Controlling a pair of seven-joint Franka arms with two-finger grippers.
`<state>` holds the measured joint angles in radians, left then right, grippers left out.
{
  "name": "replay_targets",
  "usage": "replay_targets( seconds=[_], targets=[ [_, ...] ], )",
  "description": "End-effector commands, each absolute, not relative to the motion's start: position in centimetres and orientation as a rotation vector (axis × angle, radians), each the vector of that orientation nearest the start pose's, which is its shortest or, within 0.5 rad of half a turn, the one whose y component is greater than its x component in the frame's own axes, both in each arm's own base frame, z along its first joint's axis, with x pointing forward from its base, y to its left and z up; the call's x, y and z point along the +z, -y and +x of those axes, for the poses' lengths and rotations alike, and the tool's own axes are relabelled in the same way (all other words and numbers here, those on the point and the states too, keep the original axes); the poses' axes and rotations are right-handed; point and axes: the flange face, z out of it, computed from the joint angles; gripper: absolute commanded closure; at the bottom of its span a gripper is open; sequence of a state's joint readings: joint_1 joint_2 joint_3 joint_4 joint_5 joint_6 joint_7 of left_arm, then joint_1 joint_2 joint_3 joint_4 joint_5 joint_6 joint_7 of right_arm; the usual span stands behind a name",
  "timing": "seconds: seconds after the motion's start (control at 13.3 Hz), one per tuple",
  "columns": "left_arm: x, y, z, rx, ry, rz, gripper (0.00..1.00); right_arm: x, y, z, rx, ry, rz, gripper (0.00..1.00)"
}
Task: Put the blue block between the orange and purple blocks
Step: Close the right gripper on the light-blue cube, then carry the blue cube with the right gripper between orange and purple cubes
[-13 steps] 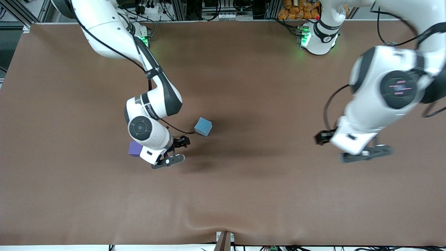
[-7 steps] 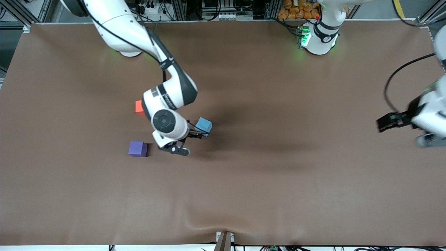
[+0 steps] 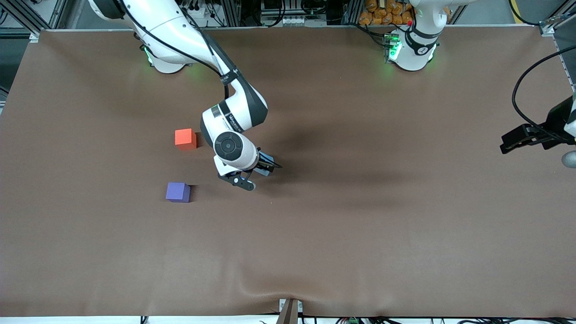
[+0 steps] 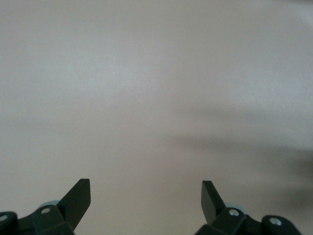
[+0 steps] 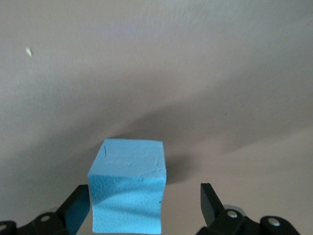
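Blue block (image 5: 128,183), a small sky-blue cube, sits on the brown surface (image 3: 360,225) near its middle, between the two spread fingers of the right end effector (image 3: 254,173). In the right wrist view the cube fills the gap from one black fingertip (image 5: 78,203) most of the way toward the other, which stands clear of it with bare surface between; whether the first fingertip touches the cube cannot be told. In the front view the cube is partly covered by the right arm's black gripper, with blue (image 3: 266,158) showing on both sides of the finger.

The right end effector is wide open, low over the cube, not clamped on it. Its arm reaches down from its base at the top of the front view.

The orange block (image 3: 185,138) lies on the surface just beside the right arm's wrist, toward the right arm's end of the surface. The purple block (image 3: 178,192) lies nearer to the front camera than the orange one, apart from it, with open surface between them. The blue block is off to one side of that pair, toward the left arm's end.

The left end effector (image 4: 145,198) is wide open and holds nothing, up over bare surface at the left arm's end, well apart from all three blocks.
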<state>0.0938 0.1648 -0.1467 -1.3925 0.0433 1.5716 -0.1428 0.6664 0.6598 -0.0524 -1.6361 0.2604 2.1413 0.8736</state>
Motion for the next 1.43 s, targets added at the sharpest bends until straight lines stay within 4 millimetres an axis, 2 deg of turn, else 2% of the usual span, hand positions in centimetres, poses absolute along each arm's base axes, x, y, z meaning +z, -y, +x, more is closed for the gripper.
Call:
replay_targets(
  seconds=[0.0, 0.23, 0.45, 0.53, 0.6, 0.68, 0.75, 0.83, 0.9, 1.05, 1.13, 1.2, 1.35],
  targets=[
    [61.8, 2.4, 58.9, -0.005, 0.158, -3.132, 0.0, 22.3, -41.1, 52.8, 0.346, -0.642, -3.003, 0.0],
    [61.6, 2.7, 57.6, 0.011, 0.161, -3.125, 0.0, 20.2, -41.2, 52.5, 0.313, -0.644, -3.002, 0.0],
    [61.6, 2.6, 56.9, 0.005, 0.168, -3.131, 0.0, 19.4, -41.2, 53.0, 0.27, -0.652, -2.988, 0.0],
    [61.6, 2.6, 56.7, 0.003, 0.171, -3.132, 0.0, 19.3, -41.0, 53.2, 0.265, -0.659, -2.984, 0.27],
    [61.5, 2.6, 56.7, 0.009, 0.171, -3.138, 0.0, 19.3, -40.9, 53.3, 0.265, -0.661, -2.984, 0.49],
    [61.3, 2.7, 56.7, 0.014, 0.169, -3.138, 0.0, 19.2, -41.1, 53.1, 0.267, -0.652, -2.987, 0.63],
    [61.5, 2.6, 56.7, 0.009, 0.171, -3.138, 0.0, 19.3, -41.2, 53.0, 0.262, -0.644, -2.99, 0.71],
    [61.4, 2.6, 56.7, 0.011, 0.171, -3.138, 0.0, 19.5, -41.2, 53.0, 0.265, -0.631, -2.995, 0.72],
    [61.5, 2.6, 56.6, 0.009, 0.173, -3.137, 0.0, 19.8, -41.1, 53.1, 0.26, -0.618, -2.998, 0.72],
    [61.3, 2.6, 56.6, 0.014, 0.173, -3.137, 0.0, 22.1, -40.2, 53.4, 0.302, -0.563, -3.013, 0.72],
    [61.3, 2.6, 56.6, 0.014, 0.173, -3.137, 0.0, 23.6, -39.0, 54.0, 0.321, -0.496, -3.022, 0.72],
    [61.3, 2.6, 56.7, 0.016, 0.173, -3.137, 0.0, 25.3, -37.0, 54.9, 0.354, -0.434, -3.024, 0.72],
    [61.4, 2.3, 56.6, 0.014, 0.181, -3.136, 0.0, 27.9, -32.8, 55.4, 0.454, -0.31, -3.028, 0.72]
  ],
)
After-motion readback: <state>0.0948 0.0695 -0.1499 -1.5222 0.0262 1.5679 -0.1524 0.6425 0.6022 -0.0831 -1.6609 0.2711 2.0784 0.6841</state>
